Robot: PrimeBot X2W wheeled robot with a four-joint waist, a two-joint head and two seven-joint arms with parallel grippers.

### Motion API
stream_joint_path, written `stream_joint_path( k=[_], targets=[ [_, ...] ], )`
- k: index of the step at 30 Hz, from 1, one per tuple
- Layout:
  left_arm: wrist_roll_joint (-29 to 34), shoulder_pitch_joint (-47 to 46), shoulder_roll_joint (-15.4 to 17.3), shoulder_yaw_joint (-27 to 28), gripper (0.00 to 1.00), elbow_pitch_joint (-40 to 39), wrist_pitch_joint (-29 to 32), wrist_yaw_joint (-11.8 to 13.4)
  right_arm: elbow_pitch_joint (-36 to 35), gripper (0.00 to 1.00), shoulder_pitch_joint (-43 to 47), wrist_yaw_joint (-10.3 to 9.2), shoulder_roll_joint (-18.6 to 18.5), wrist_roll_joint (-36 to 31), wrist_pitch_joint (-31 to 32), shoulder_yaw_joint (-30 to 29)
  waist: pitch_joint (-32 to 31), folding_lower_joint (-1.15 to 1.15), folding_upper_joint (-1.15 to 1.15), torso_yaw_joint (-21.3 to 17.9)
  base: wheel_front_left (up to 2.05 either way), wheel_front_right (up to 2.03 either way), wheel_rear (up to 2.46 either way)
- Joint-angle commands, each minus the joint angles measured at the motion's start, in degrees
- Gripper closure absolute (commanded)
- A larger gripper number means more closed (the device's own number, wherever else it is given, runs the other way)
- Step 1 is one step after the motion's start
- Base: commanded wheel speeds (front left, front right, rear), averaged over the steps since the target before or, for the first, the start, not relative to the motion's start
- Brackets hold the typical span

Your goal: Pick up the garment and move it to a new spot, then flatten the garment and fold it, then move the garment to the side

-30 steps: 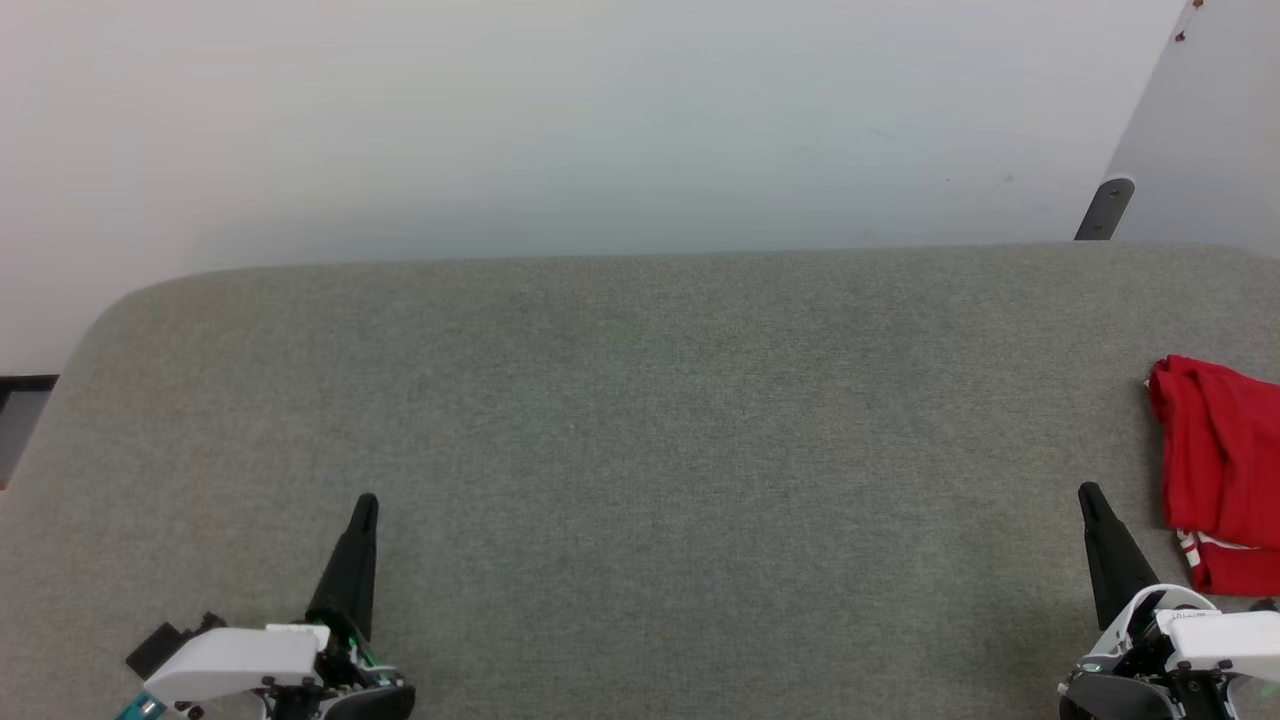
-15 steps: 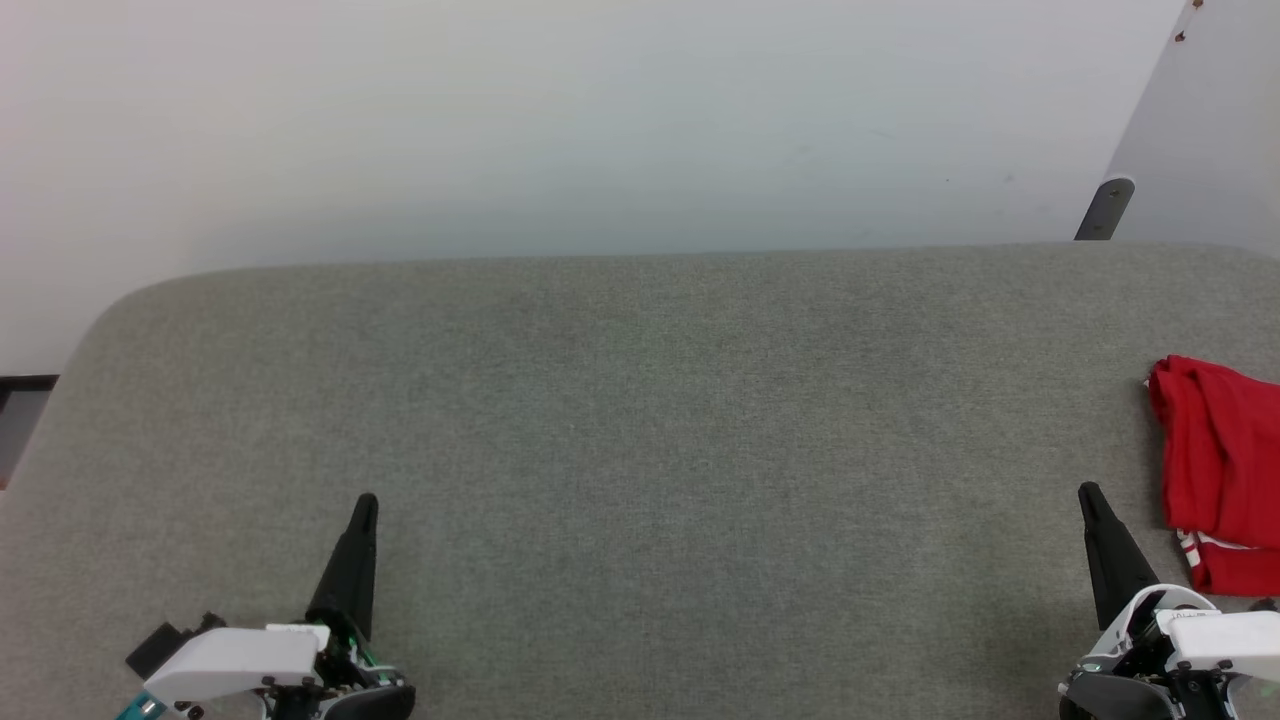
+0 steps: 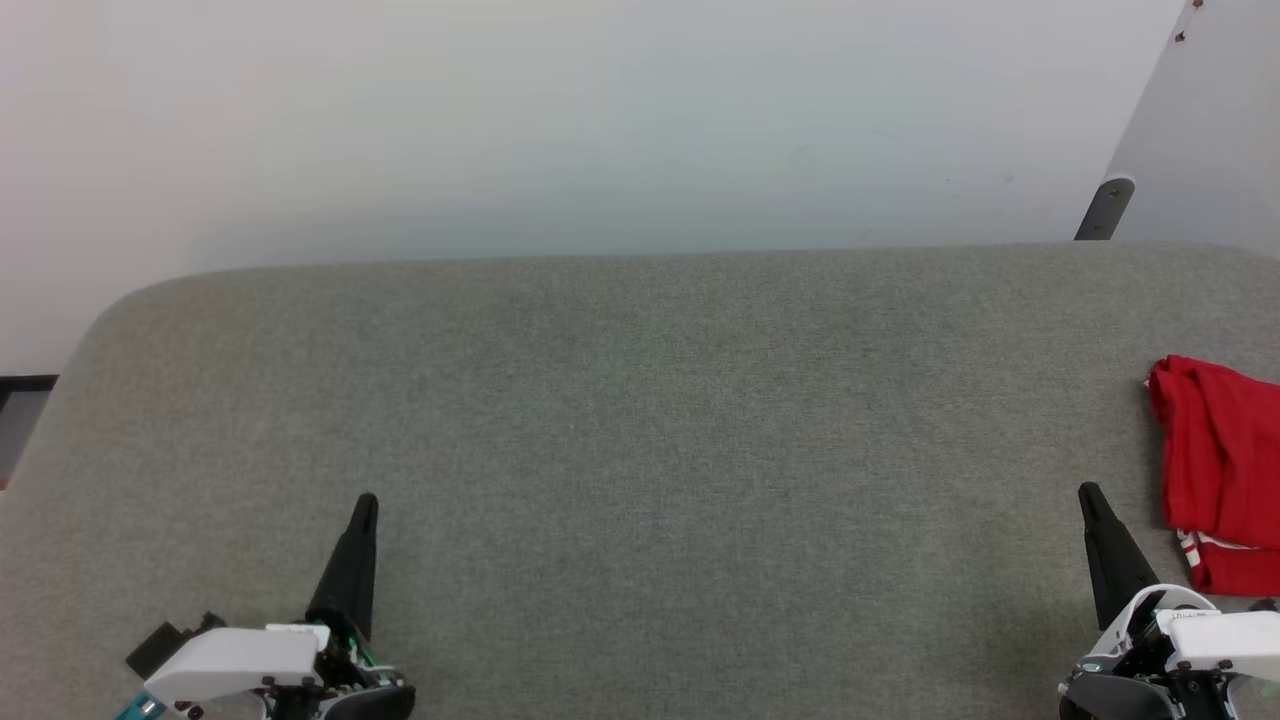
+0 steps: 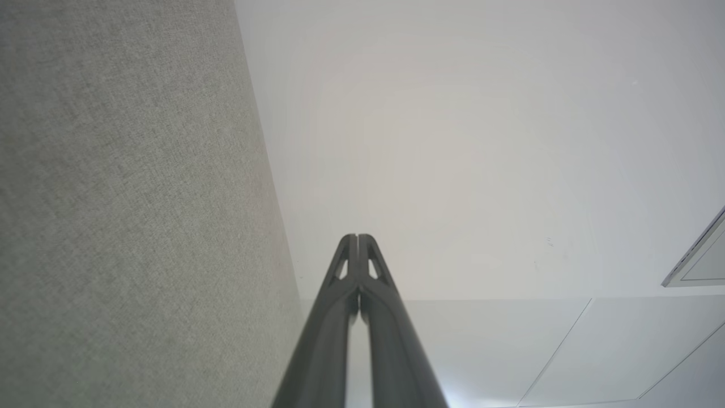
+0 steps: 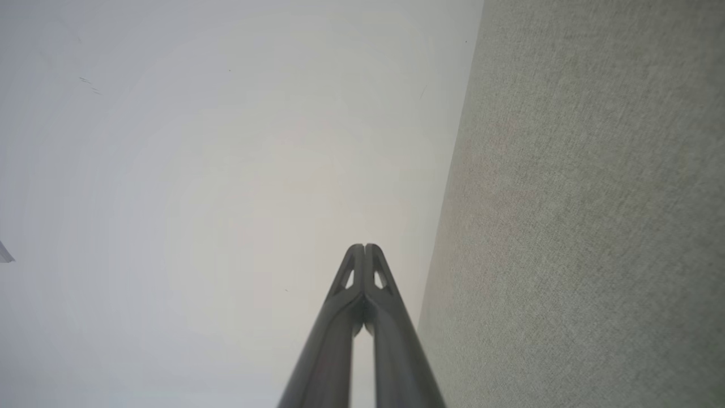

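The left gripper [image 3: 366,502] hovers low at the left of the grey pad [image 3: 640,400], fingers pressed together, empty. The right gripper [image 3: 1090,492], likewise closed on nothing, is near the garment [image 3: 1220,470], a red bundle at the pad's far right.

We find no text, label, brand, number or sign that we can read. The garment [image 3: 1222,470], folded at the right edge of the grey table [image 3: 640,420], shows us only plain red cloth and a strip of white-and-red trim at its near end, with no lettering legible.
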Motion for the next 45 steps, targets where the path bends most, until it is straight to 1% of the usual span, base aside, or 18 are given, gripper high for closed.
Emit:
stream_joint_path(
  k=[1,45],
  targets=[
    [-0.2,-0.52,0.0,0.09,1.0,-0.08,0.16,-0.23,0.0,1.0,-0.2,0.02,0.21,0.24,0.11,0.05,0.0,0.0,0.0,0.0,0.0,0.0,0.0],
    [-0.2,-0.52,0.0,0.08,1.0,-0.08,0.15,-0.22,0.0,1.0,-0.2,0.02,0.21,0.24,0.11,0.06,0.0,0.0,0.0,0.0,0.0,0.0,0.0]
  ],
)
